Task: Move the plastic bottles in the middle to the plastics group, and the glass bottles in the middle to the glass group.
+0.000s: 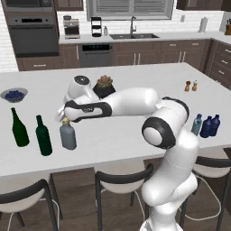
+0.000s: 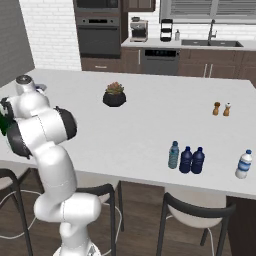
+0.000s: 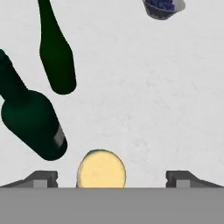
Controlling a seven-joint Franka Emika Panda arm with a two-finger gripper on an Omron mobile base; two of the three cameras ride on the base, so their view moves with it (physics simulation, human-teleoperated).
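A brown-cabinet kitchen, oven and sink along the back wall, frames the long white table (image 1: pixel 135 76) where I am sorting bottles from afar. My tool (image 3: pixel 111 177) hangs directly over the tan cap of the grey glass bottle (image 1: pixel 68 134), its fingers spread wide to either side of the cap and touching nothing; I read that as a release, the bottle standing upright on its own. It sits just beside the glass group (image 1: pixel 31 130), 2 tall dark green bottles near the table's left front edge, which is where the task wants it. Far along the front edge to the right, the plastics group (image 2: pixel 186 158) stands as 3 small bottles in a tight row, 1 pale blue and 2 navy. A white bottle with a blue band (image 2: pixel 243 165) stands apart beyond them. A potted plant (image 2: pixel 114 95), 2 shakers (image 2: pixel 221 108) and a bowl of berries (image 1: pixel 14 94) keep clear of both clusters. By my judgement the sorting is nearly complete.
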